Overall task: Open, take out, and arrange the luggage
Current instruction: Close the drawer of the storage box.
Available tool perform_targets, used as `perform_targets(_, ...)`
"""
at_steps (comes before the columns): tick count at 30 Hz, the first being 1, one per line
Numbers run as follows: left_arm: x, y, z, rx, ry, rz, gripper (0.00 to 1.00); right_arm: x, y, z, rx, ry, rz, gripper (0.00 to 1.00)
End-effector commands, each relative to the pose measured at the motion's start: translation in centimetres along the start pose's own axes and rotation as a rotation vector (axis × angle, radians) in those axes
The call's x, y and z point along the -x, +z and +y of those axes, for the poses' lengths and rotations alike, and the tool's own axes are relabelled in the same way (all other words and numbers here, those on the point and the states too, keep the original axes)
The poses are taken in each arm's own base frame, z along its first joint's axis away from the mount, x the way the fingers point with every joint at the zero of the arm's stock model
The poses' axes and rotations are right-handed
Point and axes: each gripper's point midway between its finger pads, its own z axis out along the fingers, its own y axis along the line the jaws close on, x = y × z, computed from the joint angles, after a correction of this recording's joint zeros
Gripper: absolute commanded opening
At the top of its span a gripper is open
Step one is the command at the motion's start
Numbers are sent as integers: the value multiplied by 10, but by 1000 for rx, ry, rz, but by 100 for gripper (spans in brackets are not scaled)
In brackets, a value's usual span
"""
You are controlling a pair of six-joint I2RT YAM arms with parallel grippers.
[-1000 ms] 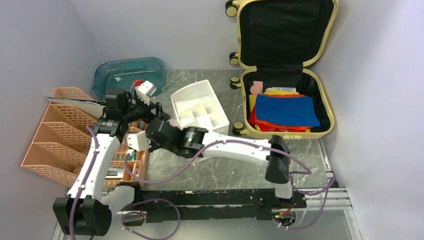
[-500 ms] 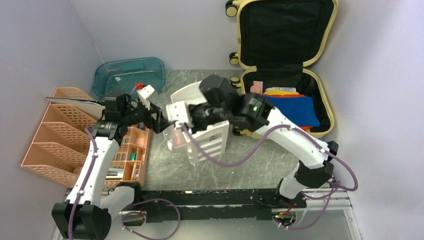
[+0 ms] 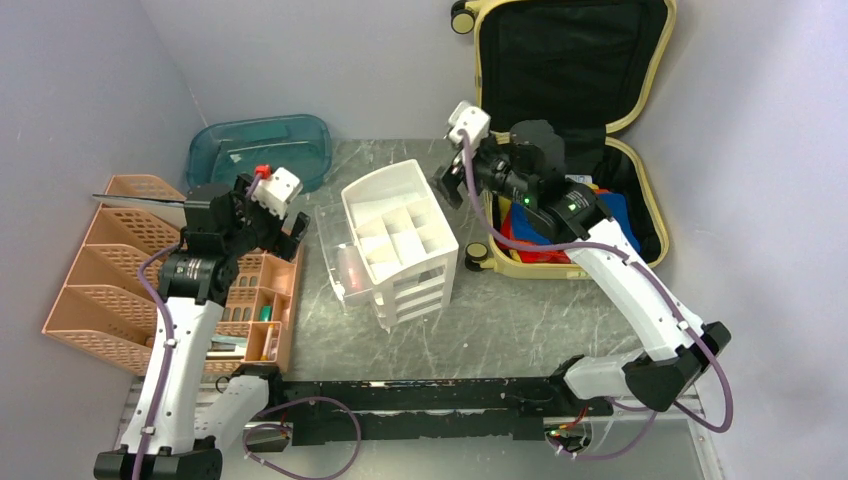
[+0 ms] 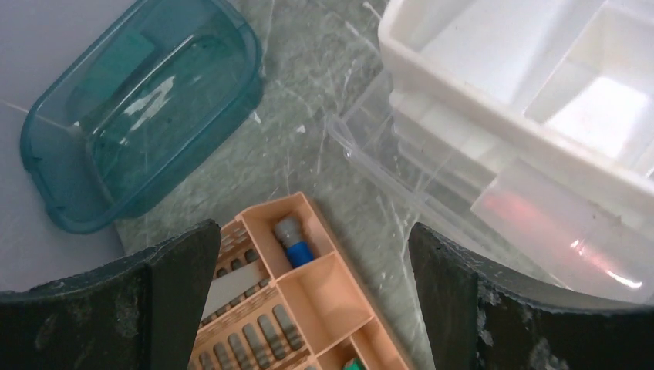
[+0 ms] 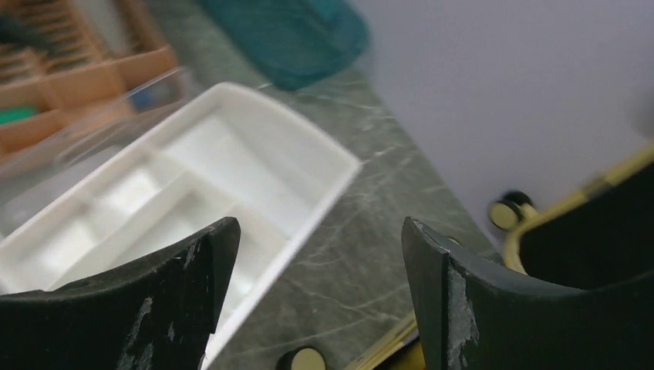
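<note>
Just beside right hand point(image 3: 448, 186), open luggage point(image 3: 570, 60)

A: Right gripper point(image 3: 450, 185)?
B: Swung from beside the orange organizer point(image 3: 120, 280), across the white drawer unit point(image 3: 400, 235), to the luggage's point(image 3: 655, 220) left edge. Jaws were closed, now spread.
A: Left gripper point(image 3: 292, 228)?
B: Drew back slightly toward the organizer.
</note>
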Motion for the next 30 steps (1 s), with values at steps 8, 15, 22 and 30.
perform_targets(8,-51,-5,-30,-194,217,146,97,-33,-19,-128,-510,251,-73,82)
perform_targets(15,-57,12,-50,-299,172,97,97,-98,9,-117,-453,310,42,81)
perform_targets(22,-49,34,-70,-392,107,57,97,-138,31,-92,-307,426,101,74)
perform_targets(30,-39,56,-97,-444,68,24,97,-153,47,-52,-109,512,103,68)
